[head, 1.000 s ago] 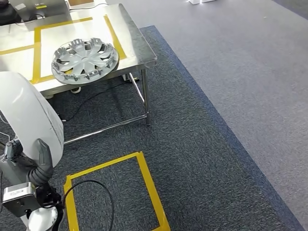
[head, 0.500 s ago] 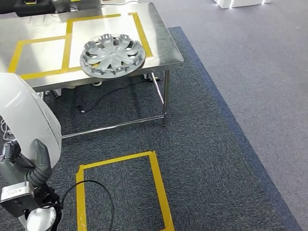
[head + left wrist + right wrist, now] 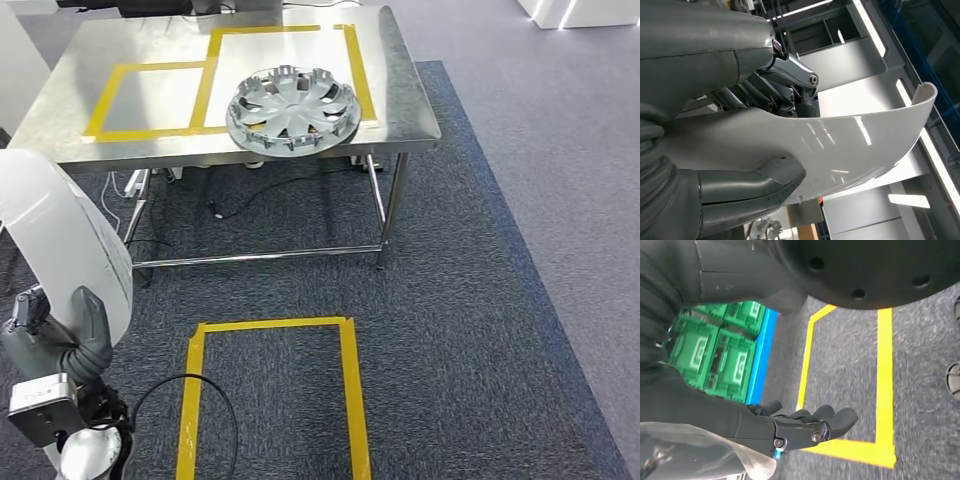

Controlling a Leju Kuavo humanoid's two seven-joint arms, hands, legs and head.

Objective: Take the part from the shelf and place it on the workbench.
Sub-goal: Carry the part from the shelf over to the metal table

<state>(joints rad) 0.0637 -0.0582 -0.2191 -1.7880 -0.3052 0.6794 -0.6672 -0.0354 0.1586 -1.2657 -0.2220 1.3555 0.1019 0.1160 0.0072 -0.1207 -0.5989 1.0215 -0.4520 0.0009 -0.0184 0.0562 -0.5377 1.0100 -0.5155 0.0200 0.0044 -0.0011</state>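
Part: white curved panel (image 3: 851, 145), pinched in the left robot hand (image 3: 764, 150).
Right robot hand (image 3: 810, 425): spread, nothing held.
Bench (image 3: 68, 110): ahead (wheel cover (image 3: 293, 108) on it).

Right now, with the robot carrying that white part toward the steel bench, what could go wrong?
1. The wheel cover already overhangs the workbench front edge; a nudge from the curved white part might tip it off.
2. The left robot hand grips the part near one end, so the long free end could swing or slip.
3. The black cable loops out from the robot's arm and could snag on the bench.
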